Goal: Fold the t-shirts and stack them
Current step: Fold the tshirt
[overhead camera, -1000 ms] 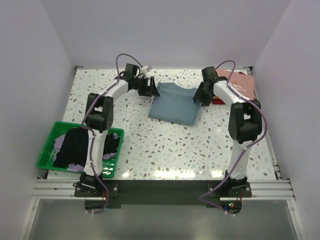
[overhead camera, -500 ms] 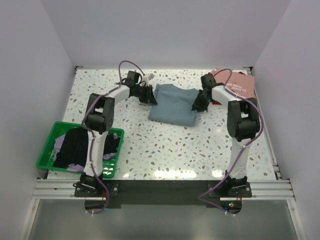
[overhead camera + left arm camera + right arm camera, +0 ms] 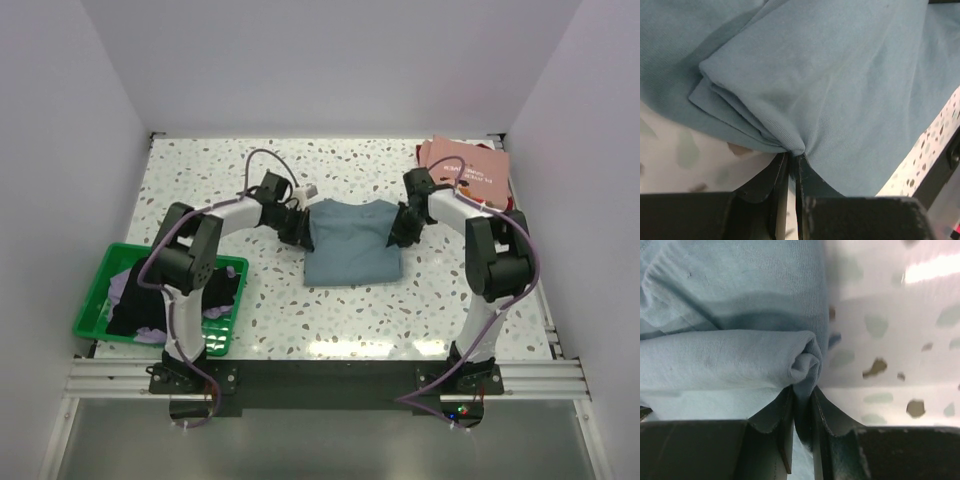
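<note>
The left jaws are clamped together on a bunched fold of the grey-blue t-shirt (image 3: pixel 840 90), with several layers of its edge gathered to a pinch right at the tips. The speckled worktop (image 3: pixel 685 150) shows just beside the fold. The right jaws are likewise clamped on the same t-shirt (image 3: pixel 730 355), gripping a rolled-up edge that curls into a small knot of cloth above the tips. On that side the cloth ends at the grip, with bare worktop beyond it. From above, the t-shirt (image 3: pixel 348 243) lies folded into a rough rectangle in the middle of the worktop (image 3: pixel 400 310). The left arm (image 3: pixel 225 212) reaches its left edge and the right arm (image 3: pixel 460 205) its right edge, both toward the far part of the cloth. A pink printed box (image 3: pixel 475 170) lies flat at the far right corner, well apart from the grey-blue t-shirt. At the near left stands a green basket (image 3: pixel 95 290) holding a black t-shirt (image 3: pixel 150 285) and lavender cloth (image 3: pixel 120 292) in a loose heap.
</note>
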You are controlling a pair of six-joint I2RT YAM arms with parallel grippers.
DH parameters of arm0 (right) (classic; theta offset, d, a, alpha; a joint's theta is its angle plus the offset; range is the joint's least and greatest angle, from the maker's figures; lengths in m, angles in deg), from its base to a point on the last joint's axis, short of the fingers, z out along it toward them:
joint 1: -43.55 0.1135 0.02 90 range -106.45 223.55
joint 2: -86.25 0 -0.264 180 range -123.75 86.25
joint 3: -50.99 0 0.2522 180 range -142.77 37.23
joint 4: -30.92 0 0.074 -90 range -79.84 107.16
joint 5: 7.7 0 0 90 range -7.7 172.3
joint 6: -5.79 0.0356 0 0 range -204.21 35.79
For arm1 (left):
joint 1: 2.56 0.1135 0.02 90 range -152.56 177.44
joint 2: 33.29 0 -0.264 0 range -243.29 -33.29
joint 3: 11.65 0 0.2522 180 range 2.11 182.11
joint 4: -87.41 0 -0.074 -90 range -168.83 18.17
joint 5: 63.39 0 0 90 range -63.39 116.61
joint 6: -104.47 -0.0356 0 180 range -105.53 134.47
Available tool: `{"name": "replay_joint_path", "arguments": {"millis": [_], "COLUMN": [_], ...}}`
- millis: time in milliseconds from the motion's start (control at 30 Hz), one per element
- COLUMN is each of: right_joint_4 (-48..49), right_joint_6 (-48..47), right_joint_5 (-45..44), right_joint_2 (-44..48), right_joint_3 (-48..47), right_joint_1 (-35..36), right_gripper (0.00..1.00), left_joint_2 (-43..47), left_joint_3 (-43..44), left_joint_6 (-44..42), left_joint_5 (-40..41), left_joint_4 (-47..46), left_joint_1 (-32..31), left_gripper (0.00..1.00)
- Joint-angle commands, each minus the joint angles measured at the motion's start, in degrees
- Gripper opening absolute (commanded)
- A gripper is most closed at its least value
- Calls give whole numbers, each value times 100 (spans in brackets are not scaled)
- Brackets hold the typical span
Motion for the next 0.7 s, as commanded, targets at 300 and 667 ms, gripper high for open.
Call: {"name": "replay_joint_path", "arguments": {"millis": [300, 667], "right_joint_4": [-1205, -1303], "right_joint_6": [-268, -435], "right_joint_5": [-26, -412], "right_joint_2": [1610, 2182], "right_joint_3": [1568, 901], "right_joint_1": [458, 440], "right_gripper": [39, 49], "left_joint_2": [1959, 2146], "left_joint_3": [-2052, -1202], "left_joint_6": [517, 633], "left_joint_5": [461, 901], "left_joint_4": [508, 728], "left_joint_1": [-378, -369], "left_gripper": [42, 53]}}
